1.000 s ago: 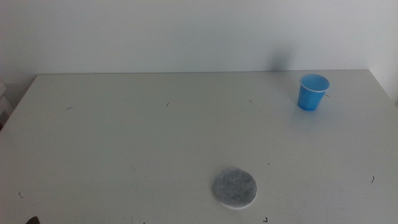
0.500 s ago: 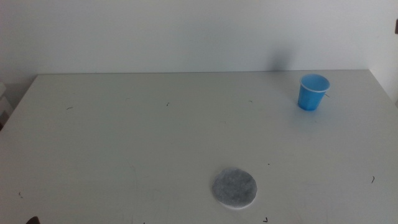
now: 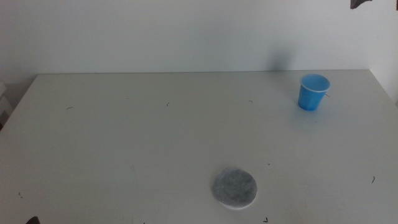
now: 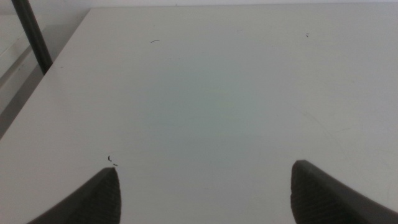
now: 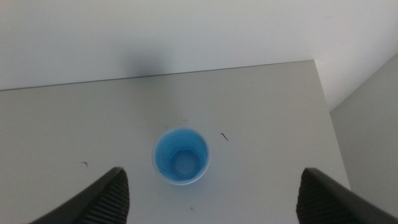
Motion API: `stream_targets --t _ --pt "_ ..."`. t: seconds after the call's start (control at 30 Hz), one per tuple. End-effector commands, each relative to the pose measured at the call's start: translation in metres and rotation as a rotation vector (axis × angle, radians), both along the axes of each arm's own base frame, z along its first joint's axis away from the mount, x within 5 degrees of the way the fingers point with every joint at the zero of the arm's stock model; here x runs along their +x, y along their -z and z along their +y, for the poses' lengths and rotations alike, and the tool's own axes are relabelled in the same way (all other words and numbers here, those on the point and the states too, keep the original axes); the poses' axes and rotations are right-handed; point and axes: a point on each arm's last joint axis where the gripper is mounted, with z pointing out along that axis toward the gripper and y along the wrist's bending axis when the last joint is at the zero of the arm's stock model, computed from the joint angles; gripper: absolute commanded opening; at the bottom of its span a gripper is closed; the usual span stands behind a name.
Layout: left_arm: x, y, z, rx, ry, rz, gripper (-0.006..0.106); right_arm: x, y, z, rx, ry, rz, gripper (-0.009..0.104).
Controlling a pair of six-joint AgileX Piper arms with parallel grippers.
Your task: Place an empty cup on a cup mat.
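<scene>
Cup (image 3: 313, 92): smooth tapered blue plastic, upright, we read no label; well apart from flat round grey felt cup mat (image 3: 234, 188). Right gripper (image 5: 211, 193) above cup, jaws spread; left gripper (image 4: 205, 190) jaws spread over table (image 3: 124, 137).

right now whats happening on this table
Nothing is being held yet. The blue cup stands upright and empty near the far right corner of the table, well apart from the grey cup mat, which lies flat near the front edge. The right gripper hangs above the cup with its fingers spread wide and the cup between them in the right wrist view, not touching it. The left gripper waits open over bare table.
</scene>
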Motion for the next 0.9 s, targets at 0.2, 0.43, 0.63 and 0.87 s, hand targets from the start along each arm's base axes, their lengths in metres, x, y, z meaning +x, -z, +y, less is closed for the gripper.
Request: stream_targets --t 0.2,0.43,0.63,0.87 --pt "0.001 -0.009 0.0 -0.007 0.004 -0.086 0.105 0.044 0.008 -0.006 -0.009 0.023 -0.017 0.08" --pt "0.001 -0.009 0.0 -0.007 0.004 -0.086 0.105 0.083 0.077 -0.01 0.073 0.027 0.14 0.074" --pt "0.001 -0.009 0.0 -0.007 0.004 -0.086 0.105 0.096 0.112 -0.011 0.06 0.028 0.22 0.063" --pt "0.001 -0.009 0.0 -0.007 0.004 -0.086 0.105 0.108 0.142 -0.011 0.058 0.026 0.265 0.052"
